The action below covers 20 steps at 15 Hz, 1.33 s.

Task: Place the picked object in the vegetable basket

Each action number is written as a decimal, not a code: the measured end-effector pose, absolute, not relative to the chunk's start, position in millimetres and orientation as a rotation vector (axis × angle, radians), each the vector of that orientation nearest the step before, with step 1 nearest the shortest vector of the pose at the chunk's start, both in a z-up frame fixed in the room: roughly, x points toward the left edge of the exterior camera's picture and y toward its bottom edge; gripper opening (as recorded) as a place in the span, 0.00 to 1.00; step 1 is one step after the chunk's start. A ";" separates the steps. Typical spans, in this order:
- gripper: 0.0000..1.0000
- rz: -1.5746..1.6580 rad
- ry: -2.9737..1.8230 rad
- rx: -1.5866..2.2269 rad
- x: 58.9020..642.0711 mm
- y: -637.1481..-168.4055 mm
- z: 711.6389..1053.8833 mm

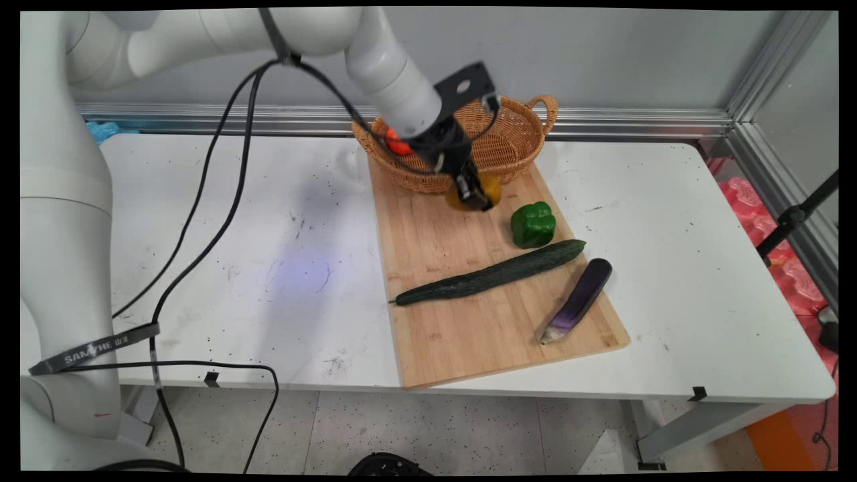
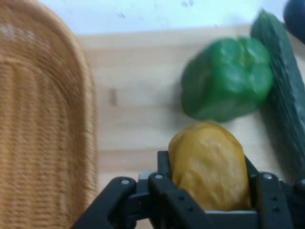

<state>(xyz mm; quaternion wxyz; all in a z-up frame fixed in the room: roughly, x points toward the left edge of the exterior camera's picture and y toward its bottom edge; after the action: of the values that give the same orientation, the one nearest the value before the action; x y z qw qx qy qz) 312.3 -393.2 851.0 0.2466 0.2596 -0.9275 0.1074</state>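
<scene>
**Gripper closed around a yellow pepper beside the basket**

The black gripper (image 2: 209, 202) has its two fingers closed on either side of a yellow pepper (image 2: 209, 164), just in front of the wicker basket (image 1: 515, 144) on the wooden board (image 1: 455, 321). A green pepper (image 1: 533, 224) sits just beyond the yellow one, away from the basket. Farther from the basket lie a cucumber (image 1: 492, 273), then an eggplant (image 1: 579, 300).

A rounded yellow-orange pepper (image 2: 209, 164) is sitting between the pincer (image 1: 477, 199) fingers, just right of frame centre. It is held up beside the wicker basket (image 1: 515, 137), near the green pepper (image 1: 533, 224).
</scene>
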 end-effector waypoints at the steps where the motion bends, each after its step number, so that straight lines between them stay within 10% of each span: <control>1: 0.00 0.309 -2.525 0.696 312.1 -401.4 858.3; 20: 0.00 0.597 -2.496 0.653 378.2 -548.6 855.6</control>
<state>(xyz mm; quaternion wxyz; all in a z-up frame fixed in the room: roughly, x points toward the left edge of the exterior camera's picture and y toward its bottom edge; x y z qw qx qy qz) 378.2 -548.6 855.6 0.2440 0.2393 -0.9140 0.2186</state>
